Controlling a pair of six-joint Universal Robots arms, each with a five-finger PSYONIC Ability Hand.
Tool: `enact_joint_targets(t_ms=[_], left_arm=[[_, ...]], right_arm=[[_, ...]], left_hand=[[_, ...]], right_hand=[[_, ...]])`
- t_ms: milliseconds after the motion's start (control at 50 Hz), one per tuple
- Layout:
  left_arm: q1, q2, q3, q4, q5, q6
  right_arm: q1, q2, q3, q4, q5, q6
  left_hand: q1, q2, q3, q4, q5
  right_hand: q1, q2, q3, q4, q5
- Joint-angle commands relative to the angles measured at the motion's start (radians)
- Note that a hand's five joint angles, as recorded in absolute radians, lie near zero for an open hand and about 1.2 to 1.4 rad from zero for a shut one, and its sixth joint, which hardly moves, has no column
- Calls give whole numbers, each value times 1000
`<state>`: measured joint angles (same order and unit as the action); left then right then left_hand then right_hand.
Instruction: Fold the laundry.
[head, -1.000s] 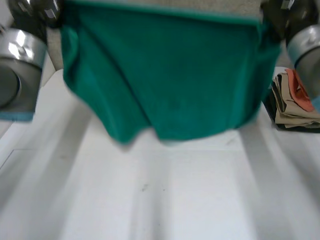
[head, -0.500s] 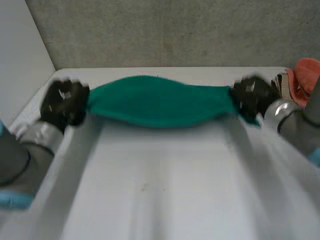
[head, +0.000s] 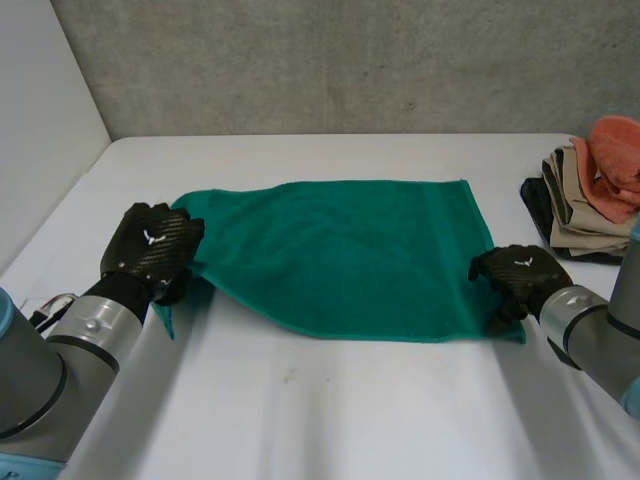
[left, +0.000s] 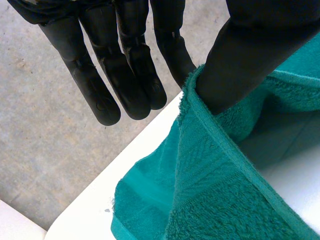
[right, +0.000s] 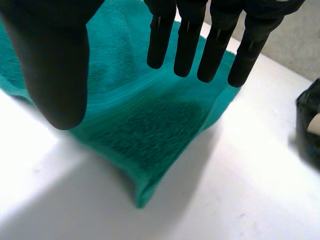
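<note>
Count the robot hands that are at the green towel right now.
2. The left hand is at the green towel's near left corner, cloth lying against its thumb. The right hand is at the near right corner, fingers straight. None looks hidden.

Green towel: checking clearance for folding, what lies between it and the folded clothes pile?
In the head view, bare white table separates the green towel from the folded clothes pile.

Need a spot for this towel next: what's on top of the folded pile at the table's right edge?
A crumpled coral cloth lies on top of the folded beige cloths, which sit on a dark item. The pile covers most of that dark item, so I cannot tell what it is.
</note>
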<state>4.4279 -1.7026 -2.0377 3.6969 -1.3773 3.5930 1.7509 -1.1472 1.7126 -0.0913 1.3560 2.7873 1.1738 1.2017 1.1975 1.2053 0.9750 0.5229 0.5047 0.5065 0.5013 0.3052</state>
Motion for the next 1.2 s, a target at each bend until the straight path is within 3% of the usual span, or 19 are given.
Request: enact_joint_targets(t_ms=[20,300,460,520,680,720,780,1020,1160,1200], left_arm=[[13,-9,-2,0,0,0],[25,-19,-4,0,3,0],[30,-42,-13,0,3,1],[30,-61,-16,0,0,0],[48,-97,-32,-5,-2,-2],[59,-109,-35,-5,-2,-2],[71,-123,-33,-9,-5,-3],[146,-143,-35,-70,-6,-25],[166,-144,-47,-100,-6,-25],[177,-143,-59,-115,-2,-25]], right_arm=[[2,-14,60,-2,-9,-29],[-1,29,70,-136,8,-190],[-1,67,24,-165,9,-192],[1,77,12,-163,9,-192],[-4,66,31,-162,-6,-190],[-4,64,36,-162,-8,-190],[-4,57,45,-162,-9,-190],[-41,43,47,-162,-9,-190],[-39,41,45,-154,-9,-190],[-39,41,45,-151,-3,-192]], left_hand=[[222,195,199,191,247],[222,195,199,191,247],[222,195,199,191,247],[222,195,199,191,247],[220,192,196,188,244],[-90,-118,-114,-122,-66],[-273,-301,-297,-304,-249],[-352,-380,-376,-384,-328],[-318,-345,-341,-349,-293],[144,116,120,113,168]], right_hand=[[32,50,48,53,75],[240,258,256,262,283],[601,619,617,622,644],[873,891,889,895,916],[873,892,890,895,917],[873,892,890,895,917],[873,892,890,895,917],[873,892,890,895,917],[873,892,890,895,917],[873,892,890,895,917]])
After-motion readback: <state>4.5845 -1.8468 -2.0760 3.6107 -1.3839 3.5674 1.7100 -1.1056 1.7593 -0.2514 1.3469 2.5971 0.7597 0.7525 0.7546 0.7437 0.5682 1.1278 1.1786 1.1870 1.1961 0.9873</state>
